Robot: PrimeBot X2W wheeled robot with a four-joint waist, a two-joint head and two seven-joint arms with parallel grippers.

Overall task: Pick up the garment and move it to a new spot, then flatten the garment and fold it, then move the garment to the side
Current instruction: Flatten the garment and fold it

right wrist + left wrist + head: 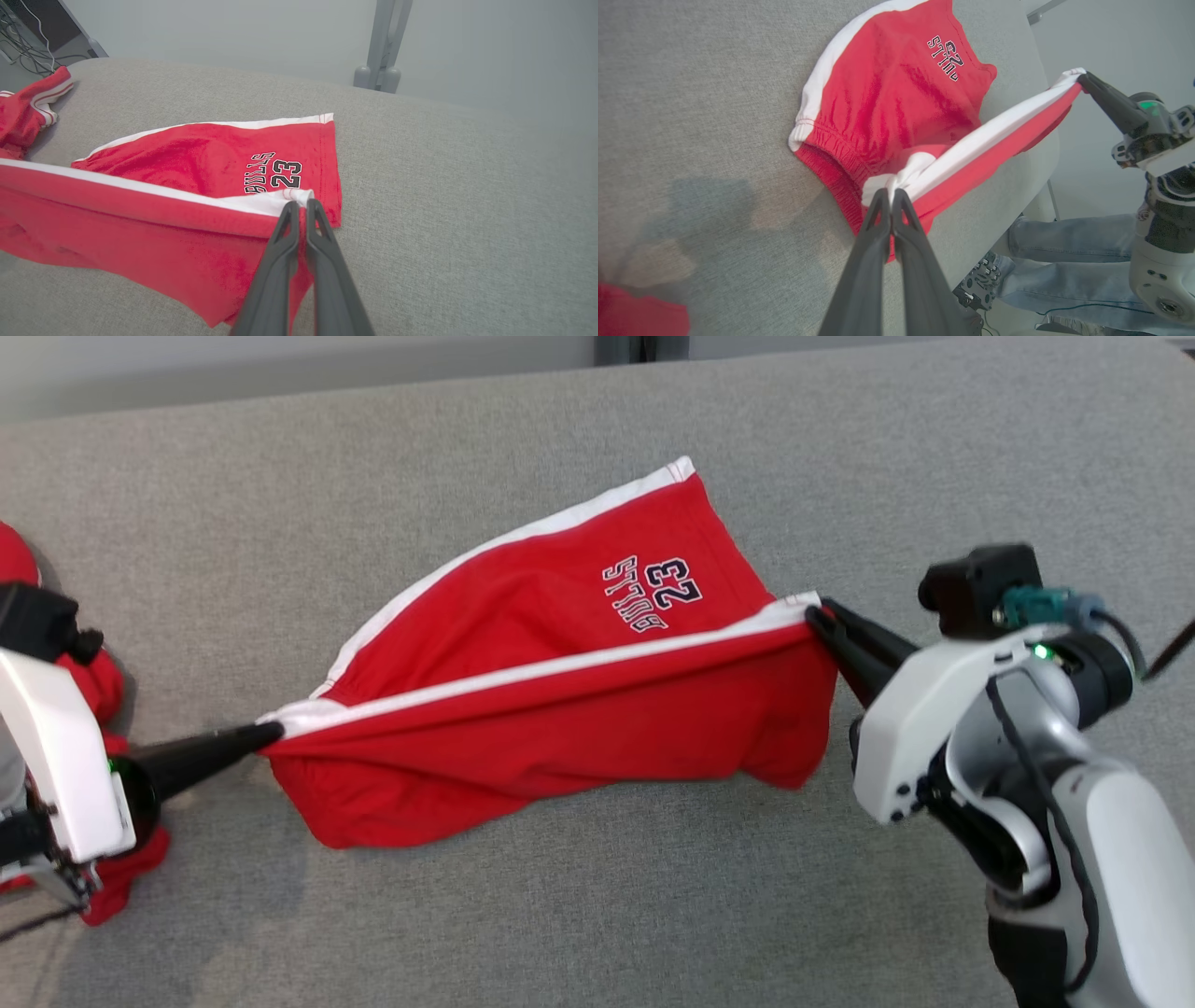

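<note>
Closest to the lens is the right arm's pale white-and-grey forearm, low on the right of the head view. Its right gripper has both long dark fingers pinched tight on the hem end of a white side stripe. That stripe belongs to the red basketball shorts with white side stripes and a dark "BULLS 23" print, which sit about mid-way across the grey woven fabric surface. Over on the other side, the left gripper is clamped just as hard on the waistband end of the same stripe, where the white cloth bunches up around the tips. So the stripe runs pulled straight between the two grippers, raised off the surface, with the near leg hanging down from it in loose folds. The far leg, the one with the print, lies flat on the grey fabric behind it, with its own white stripe along the far edge. A second crumpled red garment with white trim is heaped at the left edge, well apart from the shorts. The left wrist view also catches a person's legs in light blue jeans beyond the edge of the surface.
</note>
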